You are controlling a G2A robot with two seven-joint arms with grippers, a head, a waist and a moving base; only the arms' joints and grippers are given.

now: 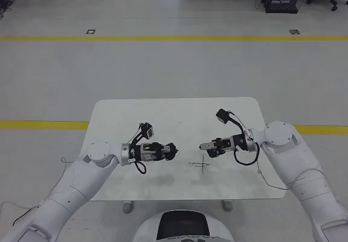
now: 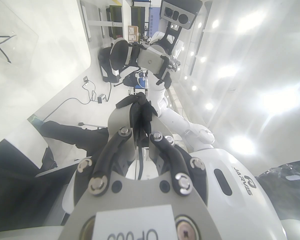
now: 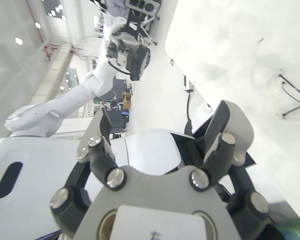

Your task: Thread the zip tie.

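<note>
My left gripper point(image 1: 173, 150) hung above the surface point(image 1: 162, 115), fingers pressed tight together. Whether anything thin was pinched between them, I couldn't tell. My right gripper point(image 1: 203, 146) faced it from the 3 o'clock side with its jaws spread wide and nothing in them. The two tips were near each other but apart.

And there was the prize: the zip ties point(image 1: 201, 163) lay flat on the surface, thin black straps crossing one another, toward the 6 o'clock edge and about midway along it. From my right gripper they sat at roughly 6 o'clock, just beside and below it. From my left they sat at about 4 o'clock. They lay loose, straight on the surface rather than in any tray or holder.

By my reading, the threading itself hadn't begun, and the step in hand was picking up a strap. To do it well, I judged the open right gripper should drop onto one strap clear of the crossing, so that only one came up. It should pinch near the head end and leave the slot exposed. The left would then want the tail, held short so the tip wouldn't droop, and lined up square with the slot before pushing. A flat strap on a slick surface could easily slide away.
</note>
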